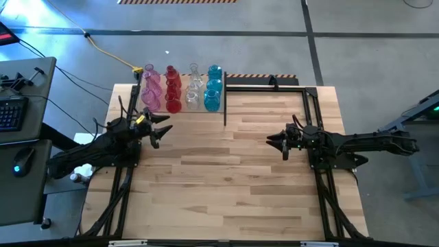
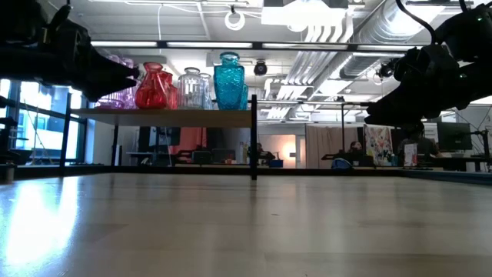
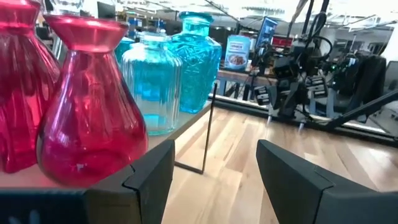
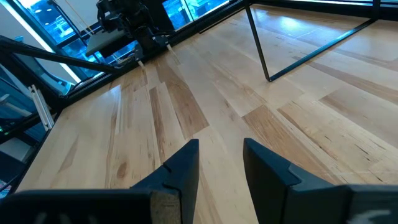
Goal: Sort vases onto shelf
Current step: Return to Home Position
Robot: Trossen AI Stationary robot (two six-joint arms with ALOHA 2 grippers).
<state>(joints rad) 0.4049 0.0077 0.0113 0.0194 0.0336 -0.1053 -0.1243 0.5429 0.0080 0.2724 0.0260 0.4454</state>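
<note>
High view straight down, low view level across table point(image 2: 246, 223), wrist views close, shelf point(image 2: 177, 117) shared

Robotics lab on an open industrial floor.
Bare concrete floor point(image 1: 274, 41) around the counter point(image 1: 226, 185); yellow cable point(image 1: 110, 51) trailing on it beyond the left claw point(image 1: 163, 129), hazard tape point(image 1: 260, 75) beyond the right claw point(image 1: 276, 145). Keyboard point(image 1: 10, 113) and mouse point(image 1: 22, 159) on a desk point(image 1: 41, 75) behind the left claw. Exposed ducts point(image 2: 323, 31) overhead. Far past the right claw: monitor point(image 2: 453, 137), seated person point(image 2: 355, 150).

Bright overhead lighting, glare on tabletop point(image 2: 38, 231)
</note>
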